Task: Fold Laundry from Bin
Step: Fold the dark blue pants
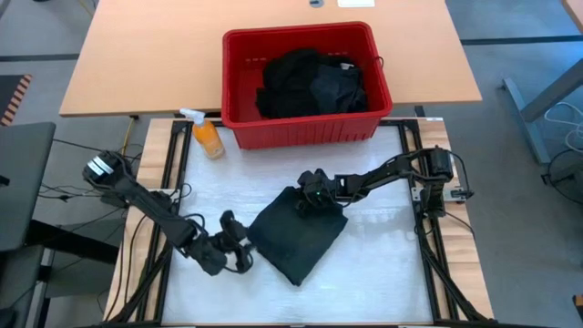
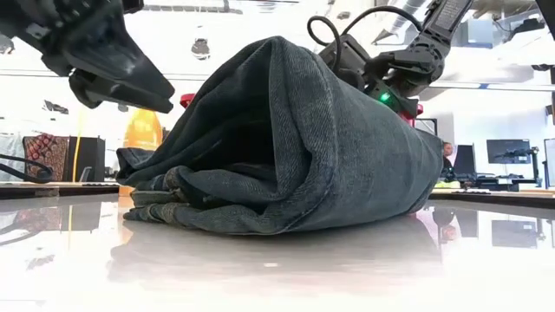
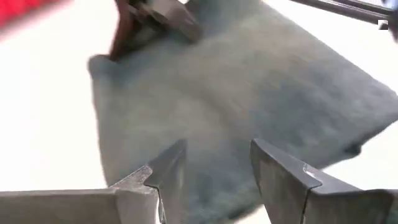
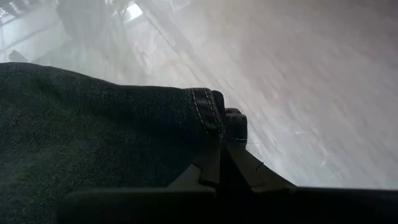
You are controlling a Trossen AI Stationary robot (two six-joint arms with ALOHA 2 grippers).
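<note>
Right now one folded garment (image 1: 299, 239) lies mid-frame on the white surface (image 1: 383, 264). The right gripper (image 1: 316, 193) has its jaws pinched on the upper hem and could drag the fold open. At lower left, the left gripper (image 1: 239, 246) waits, jaws parted and empty. More laundry (image 1: 310, 87) fills the bin (image 1: 301, 132).

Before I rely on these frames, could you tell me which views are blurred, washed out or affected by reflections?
Left wrist view: motion-smeared, the folded garment soft, the left gripper sharper. Right wrist view: the hem pinched in the right gripper is crisp, the table beyond hazy and pale. Low view: bright backlight, and the glossy table mirrors the garment. High view: evenly lit, with the bin clear.
</note>
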